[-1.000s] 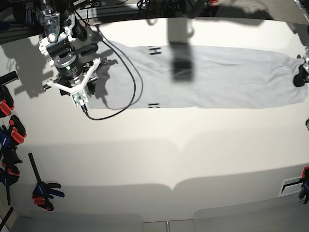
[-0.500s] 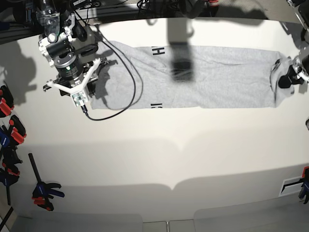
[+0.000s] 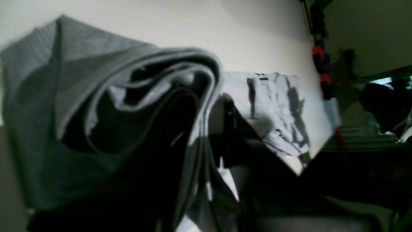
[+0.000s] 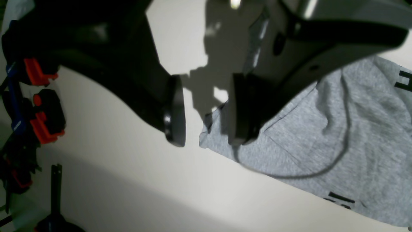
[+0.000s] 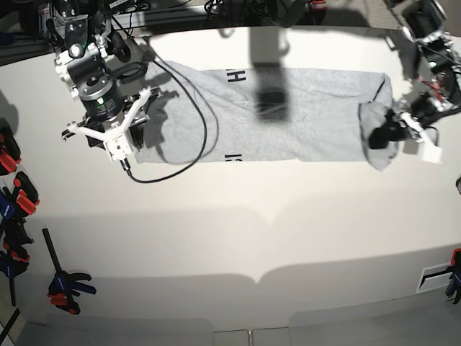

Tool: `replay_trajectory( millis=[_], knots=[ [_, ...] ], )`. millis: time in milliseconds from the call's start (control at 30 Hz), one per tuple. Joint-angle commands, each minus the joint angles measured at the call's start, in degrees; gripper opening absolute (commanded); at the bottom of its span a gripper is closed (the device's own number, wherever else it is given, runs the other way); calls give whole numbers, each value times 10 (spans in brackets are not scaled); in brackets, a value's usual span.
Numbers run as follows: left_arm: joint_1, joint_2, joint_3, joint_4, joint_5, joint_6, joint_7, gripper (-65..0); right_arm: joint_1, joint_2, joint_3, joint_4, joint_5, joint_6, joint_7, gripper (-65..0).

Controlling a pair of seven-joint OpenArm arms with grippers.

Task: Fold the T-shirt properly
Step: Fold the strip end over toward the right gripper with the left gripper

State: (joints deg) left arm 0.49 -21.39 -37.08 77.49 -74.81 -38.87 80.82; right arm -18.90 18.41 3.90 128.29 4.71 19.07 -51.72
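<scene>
Lengthwise, the T-shirt [image 5: 288,115] runs left-right across the frame's upper half; left hand [image 5: 389,133] clamps its right end, right hand [image 5: 119,133] gapes empty at its left.

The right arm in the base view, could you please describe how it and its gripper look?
The right arm is black and silver with a cylindrical wrist, a white Y-shaped bracket and a small white block at its tip. A black cable loops from it. The right gripper has dark, flat, rounded fingers.
</scene>
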Motion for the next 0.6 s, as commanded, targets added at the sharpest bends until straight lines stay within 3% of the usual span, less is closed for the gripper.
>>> replay_trajectory(
  millis=[0, 367, 567],
  knots=[
    [-4, -3, -3, 10, -21, -1, -8, -650, 5, 5, 3, 14, 2, 2, 11, -439],
    [39, 60, 4, 25, -70, -2, -8, -650, 8, 5, 3, 14, 2, 2, 11, -439],
    [44, 83, 70, 30, -69, -2, -8, -650, 8, 5, 3, 14, 2, 2, 10, -439]
  ],
)
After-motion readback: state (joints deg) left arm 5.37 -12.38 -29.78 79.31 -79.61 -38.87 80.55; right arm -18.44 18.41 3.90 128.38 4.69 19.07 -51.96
